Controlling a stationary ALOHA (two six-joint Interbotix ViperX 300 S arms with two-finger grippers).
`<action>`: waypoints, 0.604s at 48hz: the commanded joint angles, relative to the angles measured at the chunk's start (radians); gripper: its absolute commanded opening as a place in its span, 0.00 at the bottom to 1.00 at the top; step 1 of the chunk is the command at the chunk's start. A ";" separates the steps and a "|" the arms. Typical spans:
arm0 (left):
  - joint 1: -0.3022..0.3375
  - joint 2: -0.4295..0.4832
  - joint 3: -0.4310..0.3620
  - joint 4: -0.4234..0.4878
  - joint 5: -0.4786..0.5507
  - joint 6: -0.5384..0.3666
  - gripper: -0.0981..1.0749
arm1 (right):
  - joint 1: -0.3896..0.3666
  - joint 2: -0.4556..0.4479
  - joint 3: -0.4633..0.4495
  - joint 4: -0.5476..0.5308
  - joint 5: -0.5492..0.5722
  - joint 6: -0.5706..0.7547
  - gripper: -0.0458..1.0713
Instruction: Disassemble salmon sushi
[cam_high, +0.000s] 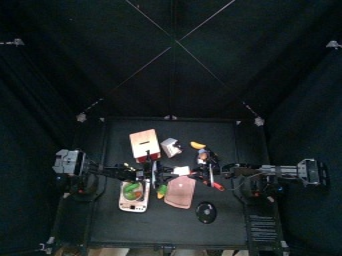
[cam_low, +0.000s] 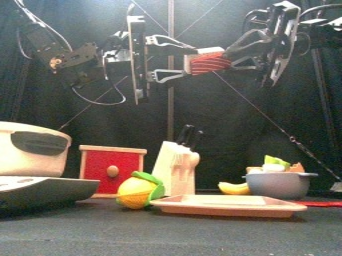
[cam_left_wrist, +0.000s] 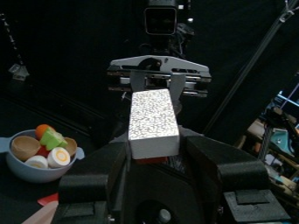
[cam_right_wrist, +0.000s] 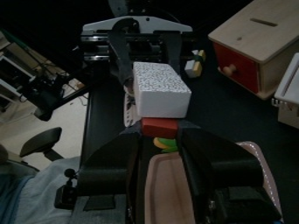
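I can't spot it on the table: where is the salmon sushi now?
In the front view the salmon sushi is up in the air above the table, held between the left tool and right tool, high over the pink tray.

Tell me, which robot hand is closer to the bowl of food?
Right. The right hand hangs high up, closer to above the bowl. The left hand is just as high but farther off, above the knife block. Together they hold the sushi.
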 joint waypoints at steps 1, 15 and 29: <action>0.014 -0.038 0.026 -0.005 -0.008 0.003 0.64 | -0.005 -0.034 -0.002 -0.002 -0.002 0.002 0.43; 0.018 -0.046 0.037 -0.005 -0.008 0.003 0.64 | -0.002 -0.034 0.005 -0.002 -0.002 0.006 0.43; 0.026 -0.084 0.078 -0.005 -0.006 0.003 0.64 | 0.011 -0.034 0.021 0.002 0.003 0.005 0.43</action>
